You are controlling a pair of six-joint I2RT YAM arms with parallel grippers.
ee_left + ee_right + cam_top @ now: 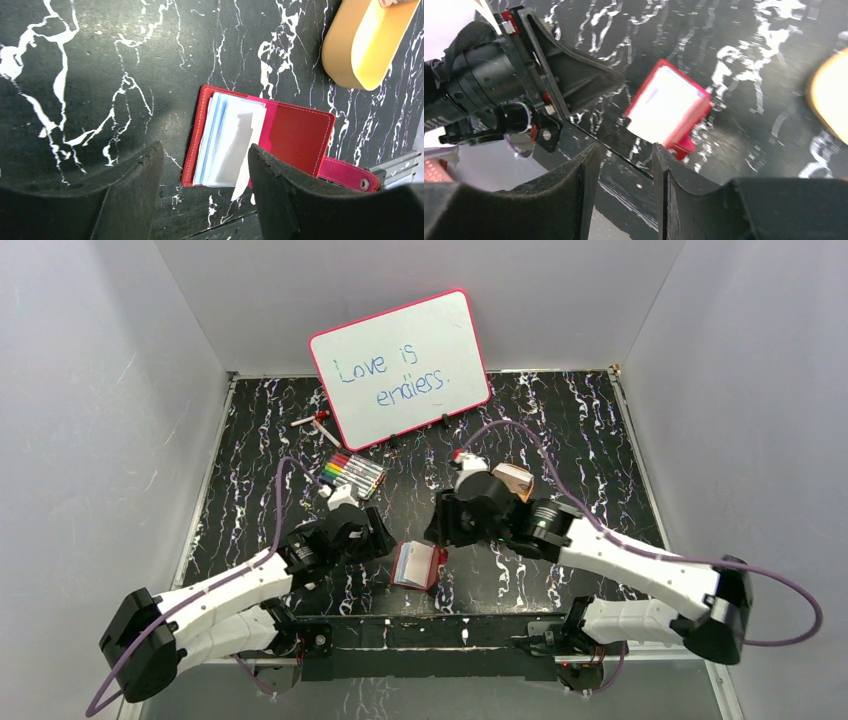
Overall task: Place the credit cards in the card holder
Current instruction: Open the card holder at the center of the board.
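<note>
Left arm (230,590), right arm (630,565) angled inward flanking card holder (417,565); left fingers (135,190), right fingers (569,195) parted, empty.

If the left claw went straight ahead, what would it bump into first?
Probably the open card holder, lying just ahead of the left claw on the table; depth is hard to judge.

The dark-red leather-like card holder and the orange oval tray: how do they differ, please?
The dark-red leather-like card holder is rectangular, lying flat and open; the orange oval tray has a raised wall. The holder has a pink snap tab; the tray shows none. Both rest on the black marbled table.
</note>
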